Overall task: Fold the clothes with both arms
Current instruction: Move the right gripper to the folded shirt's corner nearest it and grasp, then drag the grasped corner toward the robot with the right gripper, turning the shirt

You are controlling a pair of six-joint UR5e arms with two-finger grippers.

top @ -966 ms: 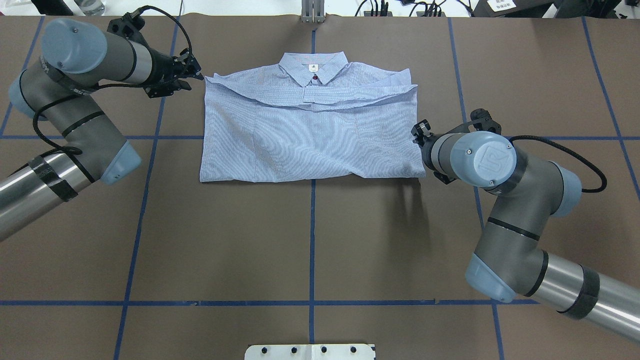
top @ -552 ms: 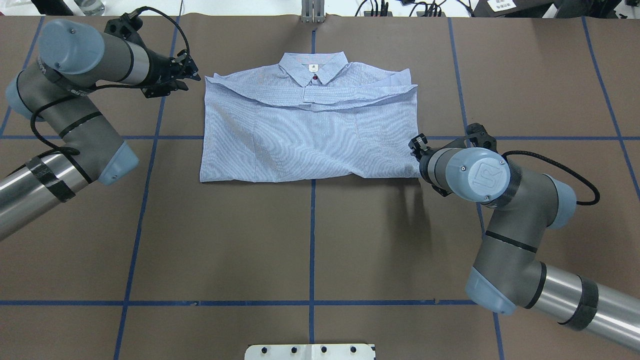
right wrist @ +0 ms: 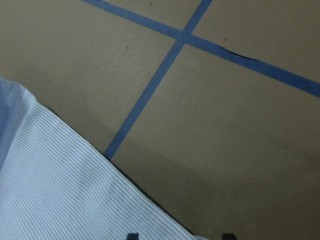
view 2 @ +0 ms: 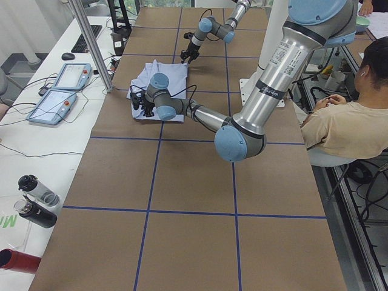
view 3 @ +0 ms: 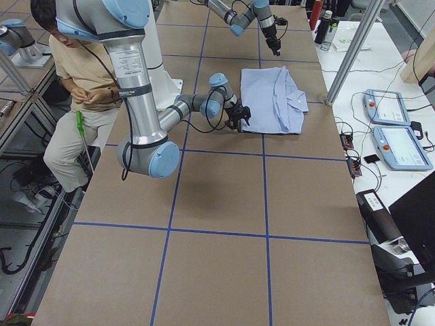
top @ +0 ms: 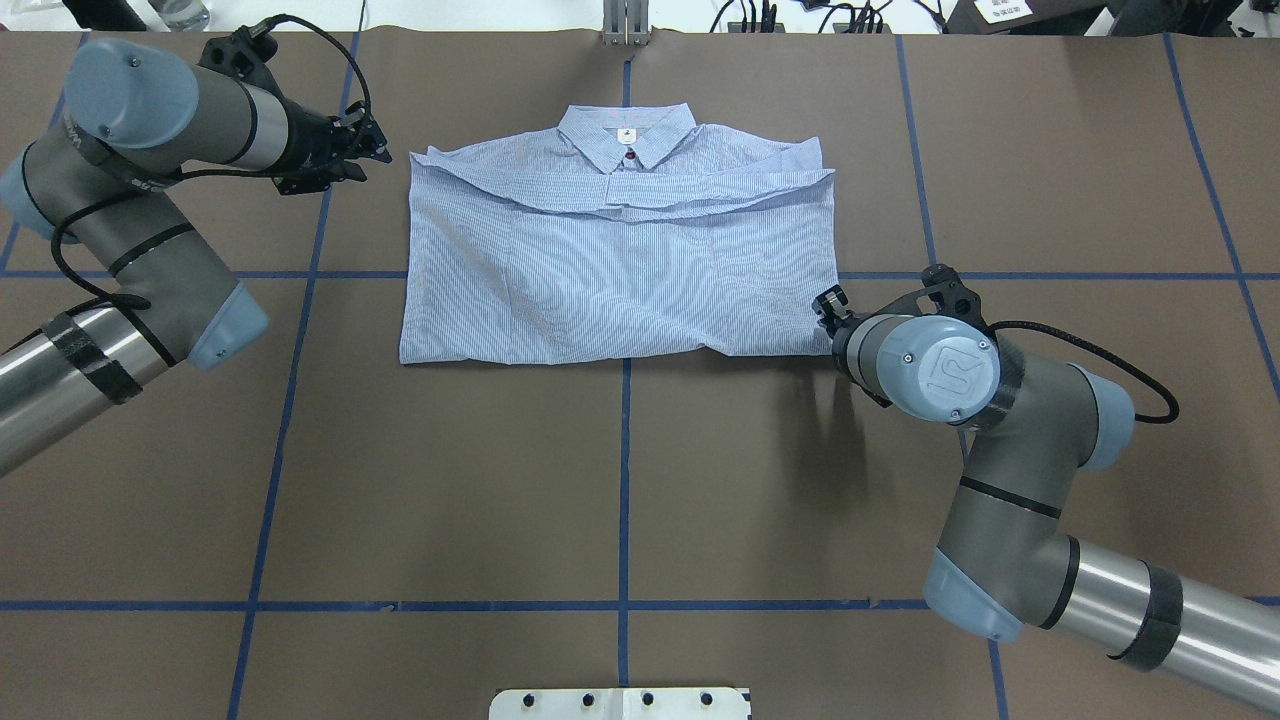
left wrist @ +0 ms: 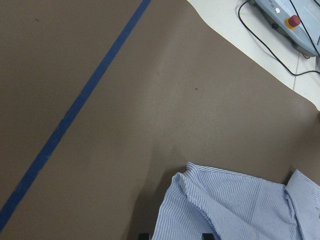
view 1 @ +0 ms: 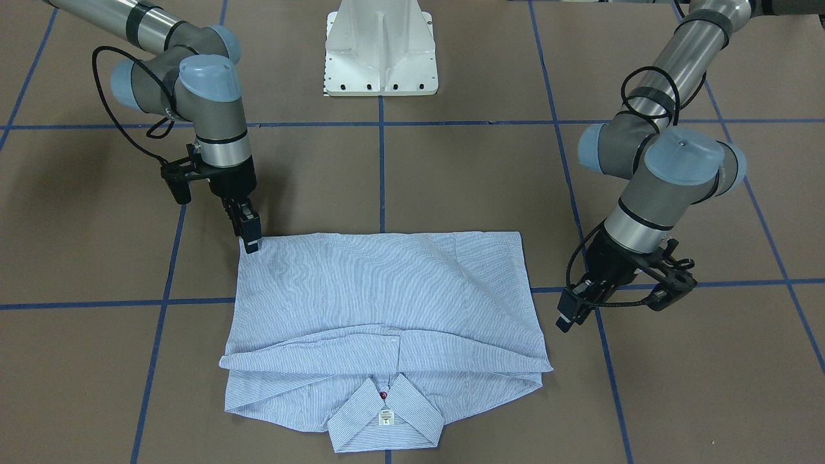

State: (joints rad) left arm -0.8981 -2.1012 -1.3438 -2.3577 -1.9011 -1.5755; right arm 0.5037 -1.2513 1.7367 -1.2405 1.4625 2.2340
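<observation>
– Overhead exterior view: the light blue-and-white striped button-up shirt (top: 620,280) lies folded on the brown tabletop (top: 620,480), upper middle of frame, with its collar (top: 627,135) toward the top edge. Where do the hands stand?

– The right arm's black two-finger hand (view 1: 251,241) points down at the shirt's folded corner, at the lower right of the cloth in that view. Its wrist camera shows both fingertips (right wrist: 132,236) apart with the striped edge between them. It is clamped on nothing.

– And the left?

– The left arm's black hand (top: 372,148) hovers at upper left, near the shoulder corner and clear of the cloth. Its fingers are apart too.

– So how to grip well?

– I'd slide one finger under every layer at the corner before closing. Catching only the top layer would likely peel the fold open. The left should take its own corner first, then both lift together, keeping the edge taut.
</observation>
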